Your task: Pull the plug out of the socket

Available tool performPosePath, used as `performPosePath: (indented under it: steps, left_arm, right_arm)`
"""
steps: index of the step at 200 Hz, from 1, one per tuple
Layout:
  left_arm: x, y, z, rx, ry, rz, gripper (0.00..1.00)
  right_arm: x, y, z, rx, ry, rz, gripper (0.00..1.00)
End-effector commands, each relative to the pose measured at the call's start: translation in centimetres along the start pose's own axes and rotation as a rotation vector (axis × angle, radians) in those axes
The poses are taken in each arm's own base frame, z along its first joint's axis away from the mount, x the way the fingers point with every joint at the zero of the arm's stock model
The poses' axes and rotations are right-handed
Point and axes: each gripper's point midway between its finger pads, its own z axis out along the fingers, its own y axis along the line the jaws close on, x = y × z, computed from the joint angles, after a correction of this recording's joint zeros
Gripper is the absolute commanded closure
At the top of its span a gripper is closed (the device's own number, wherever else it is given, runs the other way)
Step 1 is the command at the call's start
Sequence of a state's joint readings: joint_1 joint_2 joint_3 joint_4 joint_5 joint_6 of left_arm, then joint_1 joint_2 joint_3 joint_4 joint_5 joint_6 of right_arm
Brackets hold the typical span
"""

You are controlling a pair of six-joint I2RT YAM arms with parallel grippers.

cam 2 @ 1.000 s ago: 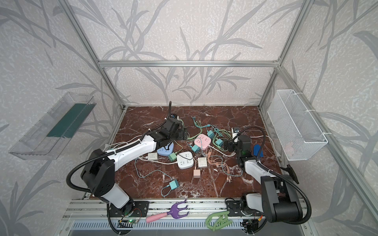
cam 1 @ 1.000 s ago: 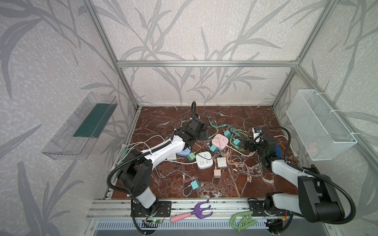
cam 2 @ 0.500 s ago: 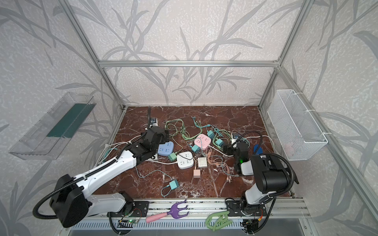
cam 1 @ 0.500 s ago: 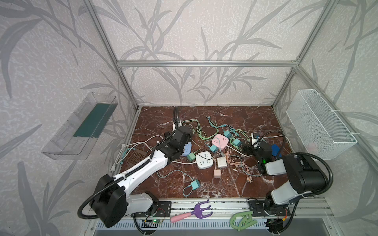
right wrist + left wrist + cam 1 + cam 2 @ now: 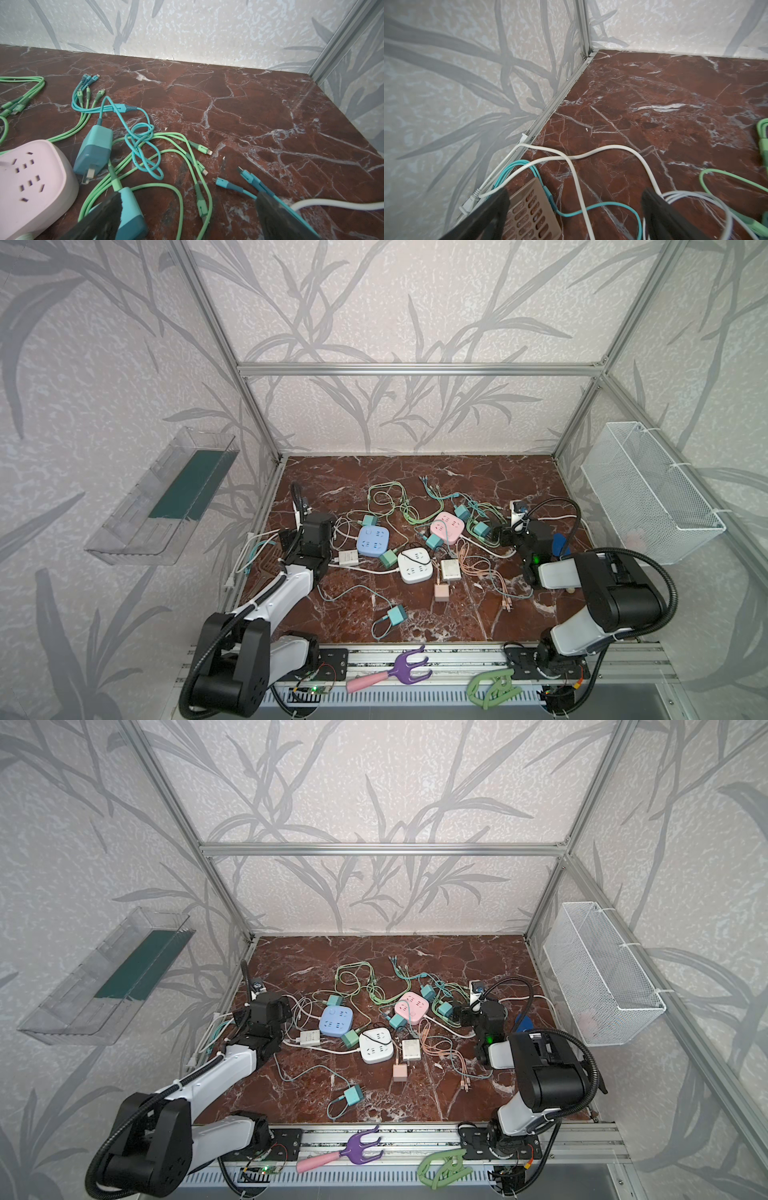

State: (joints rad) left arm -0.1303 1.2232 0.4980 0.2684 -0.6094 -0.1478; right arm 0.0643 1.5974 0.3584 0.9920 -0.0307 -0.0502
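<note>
Jaws spread full width on left gripper (image 5: 575,199) and right gripper (image 5: 187,207), nothing gripped. Left one sits over a loose white cable (image 5: 576,176) by the side wall (image 5: 446,104). Right one: pink socket (image 5: 31,182) near it, teal plug (image 5: 93,151) lying just beside that socket, prongs bare, unseated. Socket markings too small to read.

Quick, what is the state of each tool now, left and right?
Left tool: open, holding nothing.
Right tool: open, holding nothing.

Red-brown marble tabletop (image 5: 478,477) under blue socket (image 5: 372,542), pink socket (image 5: 448,526), white socket (image 5: 415,570), tangled cables (image 5: 388,499).
</note>
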Motion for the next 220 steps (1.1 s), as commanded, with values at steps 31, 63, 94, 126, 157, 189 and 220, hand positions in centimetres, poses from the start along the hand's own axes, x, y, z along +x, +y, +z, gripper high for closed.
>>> performPosePath:
  steps: [31,63,94,126,157,189,220]
  left_arm:
    - [-0.1,-0.5,2.4,0.109,-0.175,-0.118,0.01]
    - [0.3,-2.0,2.5,0.189,-0.215,-0.099,0.01]
    - [1.5,-3.2,4.1,0.199,-0.169,-0.073,0.01]
    - [1.7,-3.3,4.5,0.193,-0.131,-0.062,0.01]
    - [1.7,-3.1,4.5,0.184,-0.146,-0.073,0.01]
    - [1.5,-3.1,4.5,0.184,-0.160,-0.071,0.01]
    - [1.5,-3.1,4.5,0.183,-0.161,-0.071,0.01]
  right_arm:
    - [-0.8,0.0,0.0,-0.003,-0.019,-0.004,0.01]
    - [-0.8,0.0,0.0,-0.003,-0.018,-0.004,0.01]
    - [-0.8,-0.1,0.0,-0.002,-0.018,-0.004,0.01]
    - [-0.9,-0.1,0.0,-0.003,-0.018,-0.005,0.01]
    - [-0.9,-0.1,0.0,-0.002,-0.019,-0.005,0.01]
    - [-0.8,0.0,0.0,-0.004,-0.019,-0.005,0.01]
    - [-0.8,0.0,0.0,-0.005,-0.017,-0.004,0.01]
